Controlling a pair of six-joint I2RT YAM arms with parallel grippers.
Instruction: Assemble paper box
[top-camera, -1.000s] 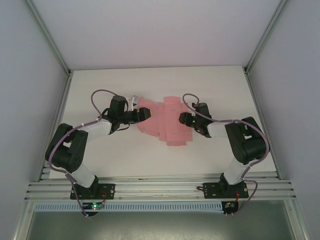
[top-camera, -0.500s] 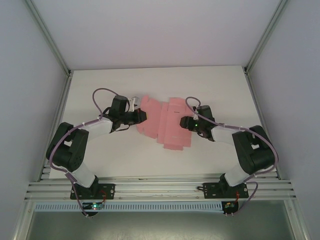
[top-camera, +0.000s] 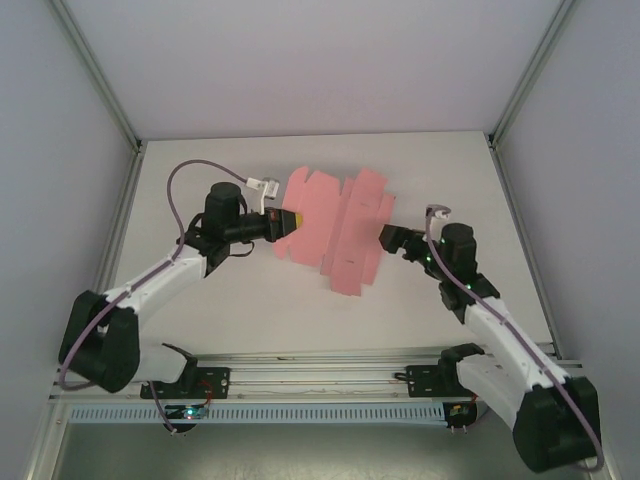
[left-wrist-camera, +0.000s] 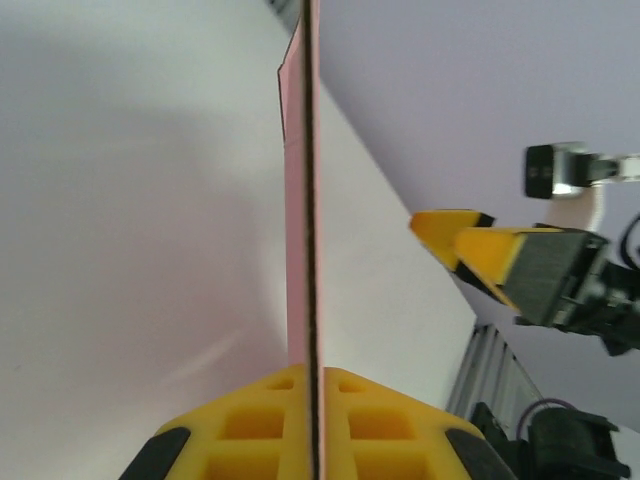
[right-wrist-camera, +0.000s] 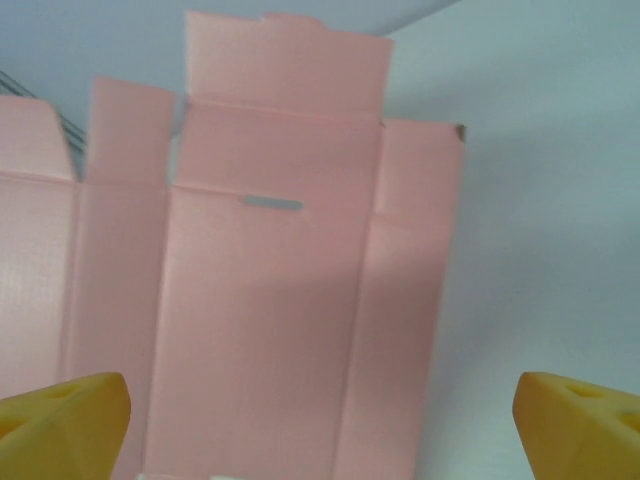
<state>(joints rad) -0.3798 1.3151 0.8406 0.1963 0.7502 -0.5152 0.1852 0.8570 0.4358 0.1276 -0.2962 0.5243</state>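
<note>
So from the overhead camera, the paper box (top-camera: 335, 230) is nowhere near a box yet: it's a flat pink die-cut sheet with flaps sticking out all round, sitting about mid-table (top-camera: 200, 300), a bit toward the far side. The left gripper (top-camera: 285, 222) is clamped right on the sheet's left edge, with that arm reaching in from the near left. The right gripper (top-camera: 388, 238) sits just beside the sheet's right edge with its jaws spread wide and nothing in them. The sheet looks lifted on the left side, but honestly I can't tell whether its right side rests on the table. On the left wrist cam you see the card dead edge-on, a thin pink line running straight away from the camera, with the yellow fingers (left-wrist-camera: 250, 430) pinched tight on it from both sides. The other gripper is over to the right, clear of the card. On the right wrist cam the sheet faces you flat out: fold lines, a top flap, narrower side panels and a little slot (right-wrist-camera: 272, 203) near the top of the middle panel. The two yellow fingertips (right-wrist-camera: 60, 420) sit way apart in the bottom corners, gripping nothing.
</note>
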